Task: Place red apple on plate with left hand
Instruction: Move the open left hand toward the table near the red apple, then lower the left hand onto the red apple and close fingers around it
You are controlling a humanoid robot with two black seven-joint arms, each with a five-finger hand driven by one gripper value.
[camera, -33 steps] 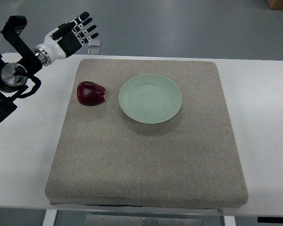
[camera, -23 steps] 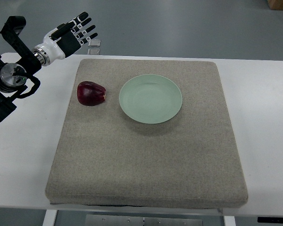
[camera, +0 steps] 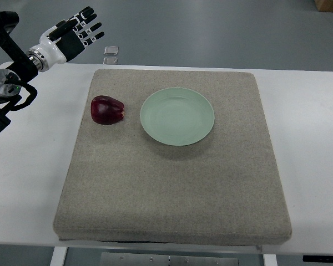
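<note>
Apple, red [camera: 107,110], sits on the grey mat [camera: 172,188] left of centre, just beside the pale green plate [camera: 177,116] but not touching it (the plate holds nothing). The left hand [camera: 72,35] hangs in the upper left of the frame, beyond the far edge of the white table [camera: 28,166], fingers [camera: 87,25] spread apart and gripping nothing, well apart from the apple
</note>
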